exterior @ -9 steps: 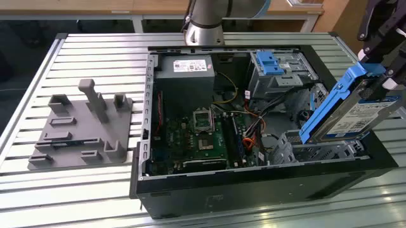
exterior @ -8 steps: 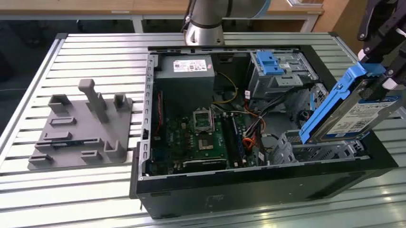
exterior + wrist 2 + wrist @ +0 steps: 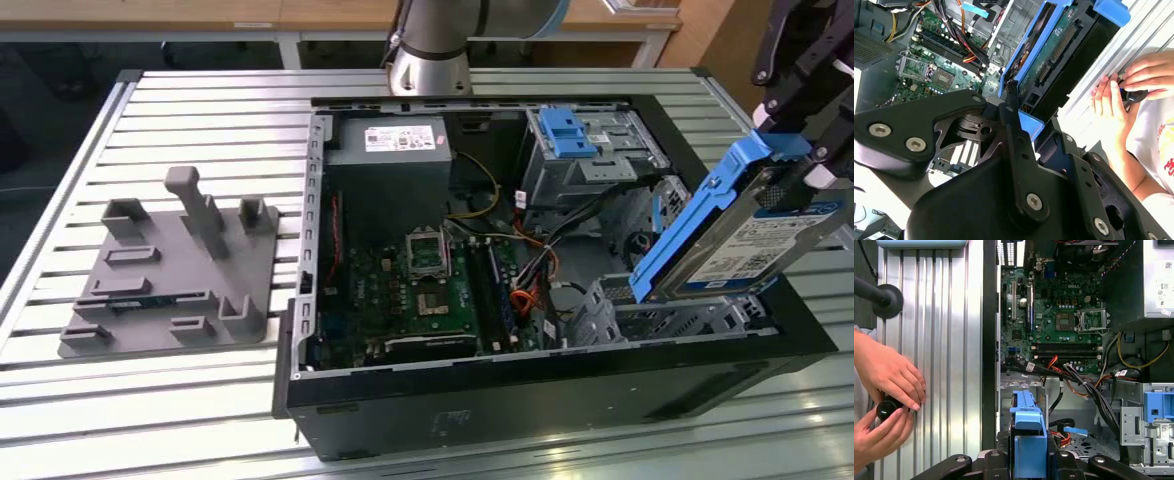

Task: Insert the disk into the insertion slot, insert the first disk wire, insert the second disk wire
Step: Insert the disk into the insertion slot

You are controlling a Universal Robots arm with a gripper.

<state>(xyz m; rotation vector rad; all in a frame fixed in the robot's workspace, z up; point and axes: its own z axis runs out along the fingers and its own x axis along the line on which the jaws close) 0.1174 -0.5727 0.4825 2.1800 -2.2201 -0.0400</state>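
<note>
Step one: the black claw (image 3: 798,165) grips the blue-framed silver disk (image 3: 747,235), tilted over the silver metal slot (image 3: 674,318), not yet in.

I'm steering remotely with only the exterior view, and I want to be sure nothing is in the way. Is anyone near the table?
Observer: Yes. In the first wrist view, a person's hands hold a black knob at the edge of the table.
Operator: Is the disk gripped squarely?
Observer: In the first wrist view, the robot's hand is closed on the disk by its blue frame, with one finger on each side.
Operator: Is anything plugged into the disk?
Observer: In the second wrist view, the disk's green circuit-board side shows, and I can see no wire attached to it.
</note>
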